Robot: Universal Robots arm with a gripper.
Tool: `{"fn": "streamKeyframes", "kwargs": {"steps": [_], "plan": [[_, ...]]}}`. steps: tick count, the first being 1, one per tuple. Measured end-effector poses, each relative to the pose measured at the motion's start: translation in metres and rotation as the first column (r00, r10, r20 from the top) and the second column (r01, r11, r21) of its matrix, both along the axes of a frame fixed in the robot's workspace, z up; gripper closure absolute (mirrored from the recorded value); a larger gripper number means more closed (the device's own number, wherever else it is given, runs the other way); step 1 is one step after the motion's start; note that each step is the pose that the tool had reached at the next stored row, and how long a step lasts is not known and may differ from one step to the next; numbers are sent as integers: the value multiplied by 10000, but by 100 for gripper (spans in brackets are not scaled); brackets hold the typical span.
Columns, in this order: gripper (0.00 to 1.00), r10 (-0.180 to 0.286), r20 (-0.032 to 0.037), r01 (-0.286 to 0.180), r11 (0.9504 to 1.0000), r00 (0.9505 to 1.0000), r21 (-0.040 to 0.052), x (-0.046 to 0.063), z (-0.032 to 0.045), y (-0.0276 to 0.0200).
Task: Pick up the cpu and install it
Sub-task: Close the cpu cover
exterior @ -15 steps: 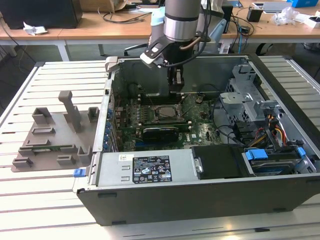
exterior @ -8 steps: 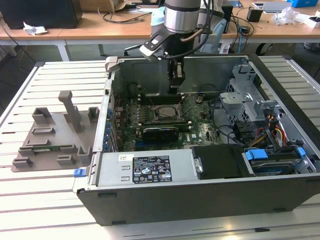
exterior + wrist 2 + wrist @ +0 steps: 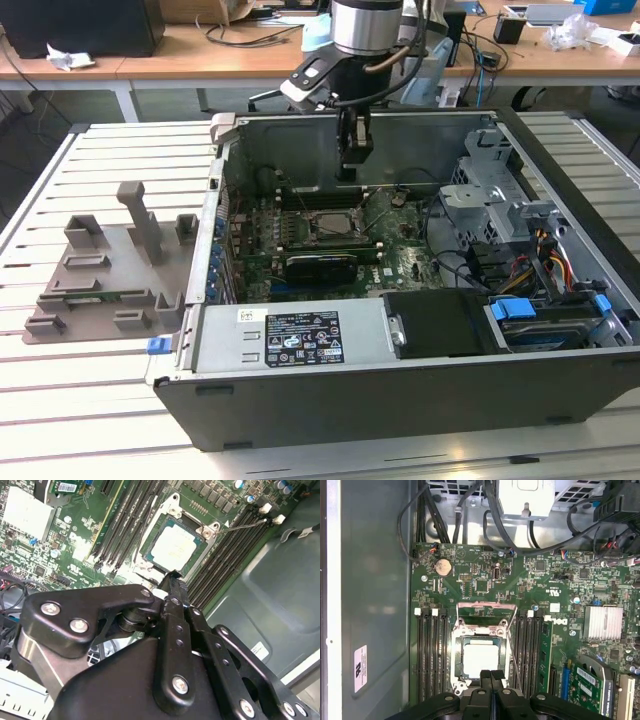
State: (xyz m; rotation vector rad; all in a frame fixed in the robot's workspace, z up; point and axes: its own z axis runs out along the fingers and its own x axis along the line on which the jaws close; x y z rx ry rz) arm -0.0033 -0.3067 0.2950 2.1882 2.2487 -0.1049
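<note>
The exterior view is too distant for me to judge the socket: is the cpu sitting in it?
Observer: Yes. In the first wrist view the cpu lies flat inside the socket frame, silver top up.
Operator: Is the gripper carrying anything?
Observer: No. The gripper is shut, with nothing between its fingers.
Operator: Is the socket's plate closed?
Observer: No. The hinged plate is swung open, leaving the cpu's top uncovered.

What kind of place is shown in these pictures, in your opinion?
Probably a robotics lab or test workshop rather than a factory line. An open computer case lies on a slatted metal table under the robot arm, and the wooden desks behind it carry loose cables.
</note>
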Motion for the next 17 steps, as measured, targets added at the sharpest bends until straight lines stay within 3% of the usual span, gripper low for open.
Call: {"fn": "streamKeyframes", "kwargs": {"steps": [8,10,14,17], "plan": [[89,0,-1,0,10000,10000,-1,59,0,1],[89,0,-48,0,10000,10000,0,265,-1,9],[89,9,-141,-9,10000,9999,-1,528,-18,27],[89,21,-173,-21,10000,9998,-1,632,-47,35]]}}
